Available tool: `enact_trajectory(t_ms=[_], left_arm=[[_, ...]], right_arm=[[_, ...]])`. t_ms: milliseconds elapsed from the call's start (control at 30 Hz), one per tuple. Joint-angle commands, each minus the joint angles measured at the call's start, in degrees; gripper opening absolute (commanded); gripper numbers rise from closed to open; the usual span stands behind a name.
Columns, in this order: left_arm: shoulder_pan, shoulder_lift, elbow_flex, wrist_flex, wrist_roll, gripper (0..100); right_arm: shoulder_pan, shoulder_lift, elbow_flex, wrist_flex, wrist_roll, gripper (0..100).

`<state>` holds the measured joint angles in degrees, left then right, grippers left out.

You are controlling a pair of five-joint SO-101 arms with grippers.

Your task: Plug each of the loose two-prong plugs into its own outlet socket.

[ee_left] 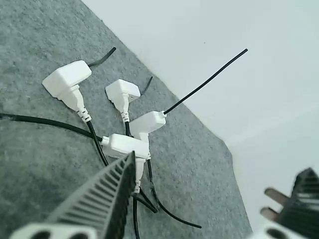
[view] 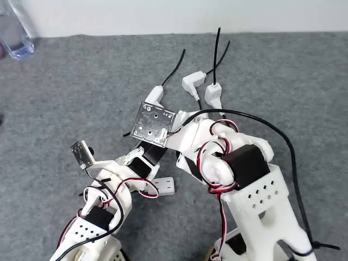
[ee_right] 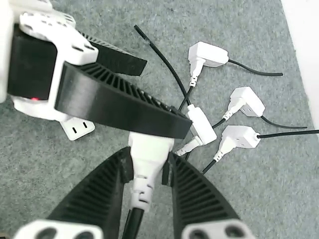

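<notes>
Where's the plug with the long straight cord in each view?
High view: rightmost plug.
Left wrist view: plug whose cord crosses the wall.
Right wrist view: plug whose cord runs out of frame, wallward.
Shared landmark: the wall.

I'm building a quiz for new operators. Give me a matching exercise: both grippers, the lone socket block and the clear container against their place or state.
Things:
1. right gripper
2. left gripper
3. socket block
4. clear container

Place or state:
A. at the far edge of the mat
B. open
C. shut on a white plug
D. flat on the mat between the arms

Pairs: 1-C, 2-B, 3-D, 4-A.
</notes>
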<state>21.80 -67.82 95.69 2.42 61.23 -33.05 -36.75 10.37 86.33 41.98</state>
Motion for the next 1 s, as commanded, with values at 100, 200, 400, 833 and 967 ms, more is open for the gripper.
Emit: enact_trajectory(t_ms=[100,200,400,833,967], left_arm=[[0.53,0.26,0.57,-0.09,-0.26,45],[0.53,0.26,0.57,-0.09,-0.26,45],[0.53,0.26,0.57,-0.09,-0.26,45],[0.53,0.26,0.57,-0.09,-0.26,45],[0.53,0.26,0.57,-0.09,-0.26,45]], right_arm=[[-1.01,-2.07,-5.89,-0.92,-0.7,0.8],[-1.01,-2.07,-7.3,-0.57,-1.14,0.8],[-1.01,-1.36,-6.77,-0.4,-1.85,0.8],[-1.01,-2.07,-6.95,-1.19,-2.2,0.8],[-1.01,-2.07,-7.03,-1.36,-2.2,0.8]])
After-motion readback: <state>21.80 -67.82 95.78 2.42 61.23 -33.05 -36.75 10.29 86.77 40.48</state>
